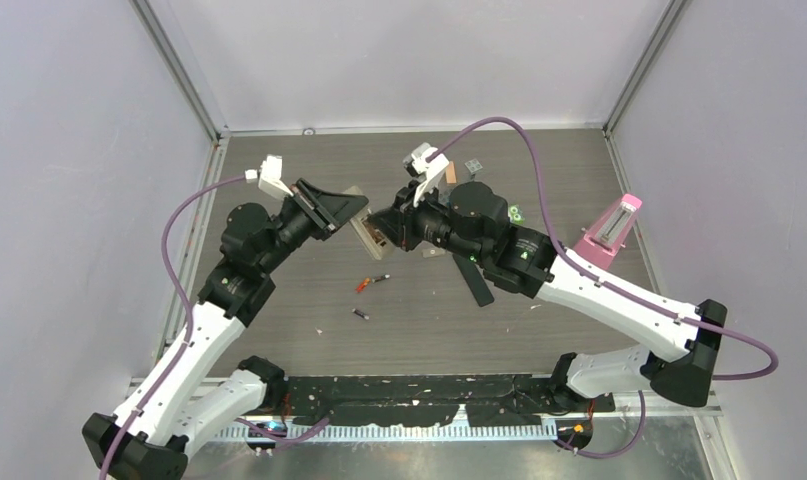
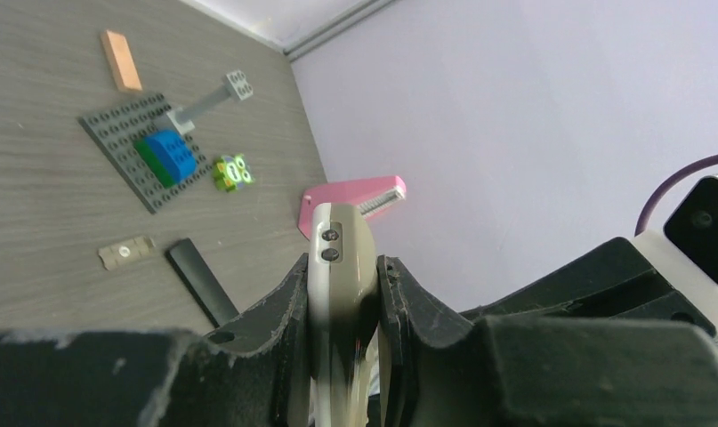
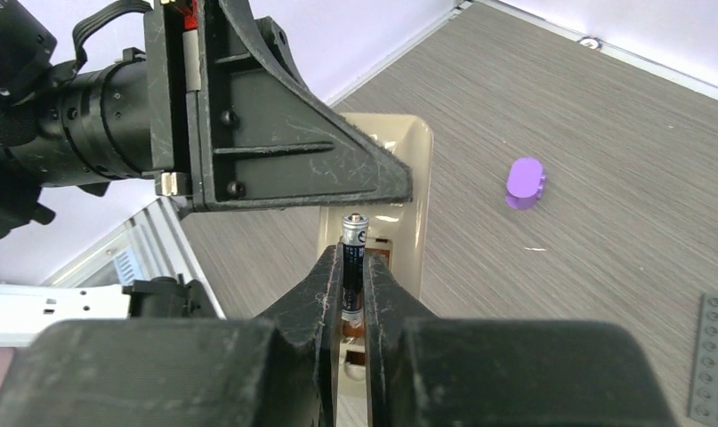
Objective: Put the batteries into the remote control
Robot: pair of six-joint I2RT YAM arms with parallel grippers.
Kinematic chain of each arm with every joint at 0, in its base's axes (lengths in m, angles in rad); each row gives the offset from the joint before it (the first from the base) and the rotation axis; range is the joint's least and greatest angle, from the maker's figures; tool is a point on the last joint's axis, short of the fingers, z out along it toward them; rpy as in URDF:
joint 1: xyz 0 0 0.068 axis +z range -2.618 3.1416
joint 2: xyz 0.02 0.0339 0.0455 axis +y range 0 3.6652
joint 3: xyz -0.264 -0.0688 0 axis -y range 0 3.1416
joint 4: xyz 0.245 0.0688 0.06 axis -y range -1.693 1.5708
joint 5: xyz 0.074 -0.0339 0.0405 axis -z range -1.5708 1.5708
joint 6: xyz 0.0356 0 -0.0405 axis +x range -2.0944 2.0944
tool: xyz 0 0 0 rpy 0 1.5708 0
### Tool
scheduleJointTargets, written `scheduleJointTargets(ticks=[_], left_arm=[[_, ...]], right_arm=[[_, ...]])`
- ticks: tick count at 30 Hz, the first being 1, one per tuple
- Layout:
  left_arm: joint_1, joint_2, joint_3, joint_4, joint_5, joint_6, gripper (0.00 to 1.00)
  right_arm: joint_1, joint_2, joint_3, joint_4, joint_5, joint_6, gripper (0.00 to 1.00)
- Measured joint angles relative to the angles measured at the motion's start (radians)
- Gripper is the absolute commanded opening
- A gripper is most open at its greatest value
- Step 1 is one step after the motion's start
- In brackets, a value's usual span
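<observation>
My left gripper [image 1: 337,212] is shut on the beige remote control [image 1: 365,234] and holds it above the table. In the left wrist view the remote [image 2: 339,233] stands edge-on between the jaws. My right gripper [image 3: 352,255] is shut on a dark battery [image 3: 352,228] with a silvery end. It holds the battery over the remote's open compartment [image 3: 383,233], close to my left gripper [image 3: 275,133]; I cannot tell if they touch. An orange-red battery [image 1: 365,286] and a dark battery [image 1: 360,314] lie on the table in front of the grippers.
A black strip [image 1: 476,284] and a small grey plate [image 1: 434,252] lie under the right arm. A pink object [image 1: 611,230] stands at the right. A grey baseplate [image 2: 115,142] with a blue brick [image 2: 170,153], a tan block [image 2: 121,60] and a purple piece [image 3: 525,182] lie farther back.
</observation>
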Motion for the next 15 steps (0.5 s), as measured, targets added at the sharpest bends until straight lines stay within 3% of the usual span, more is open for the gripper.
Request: scheduleJointTargets(ticks=[15], left_arm=[[0.008,0.016,0.003,-0.028,0.038,-0.15,0.0]], right_arm=[[0.013,0.018,0.013,-0.031,0.042,-0.085,0.14]])
